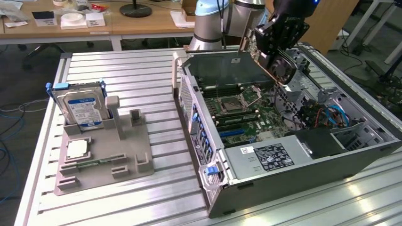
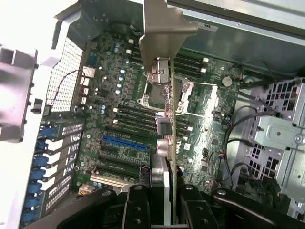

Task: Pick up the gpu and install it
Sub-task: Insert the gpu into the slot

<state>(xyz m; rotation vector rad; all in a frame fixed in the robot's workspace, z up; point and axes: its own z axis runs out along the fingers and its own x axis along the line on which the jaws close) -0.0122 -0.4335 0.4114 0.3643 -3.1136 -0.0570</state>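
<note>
The gpu (image 1: 281, 66) hangs tilted in the air over the open computer case (image 1: 301, 176), with its black fan facing the exterior view's right. My gripper (image 1: 279, 35) is shut on the card's upper edge. In the wrist view the gpu (image 2: 164, 119) appears edge-on, its pale metal bracket (image 2: 164, 24) at the far end, and the black fingers (image 2: 138, 205) clamp it from both sides. Below the card lies the motherboard (image 2: 119, 157) with its blue slot (image 2: 125, 142). The card is above the board and apart from it.
A grey fixture (image 1: 119, 165) on the slatted table at the exterior view's left holds a silver hard drive (image 1: 82, 108), a processor chip (image 1: 76, 149) and a green memory stick (image 1: 88, 163). The case walls, cables (image 1: 333, 115) and drive cage (image 2: 281, 138) crowd the space beside the board.
</note>
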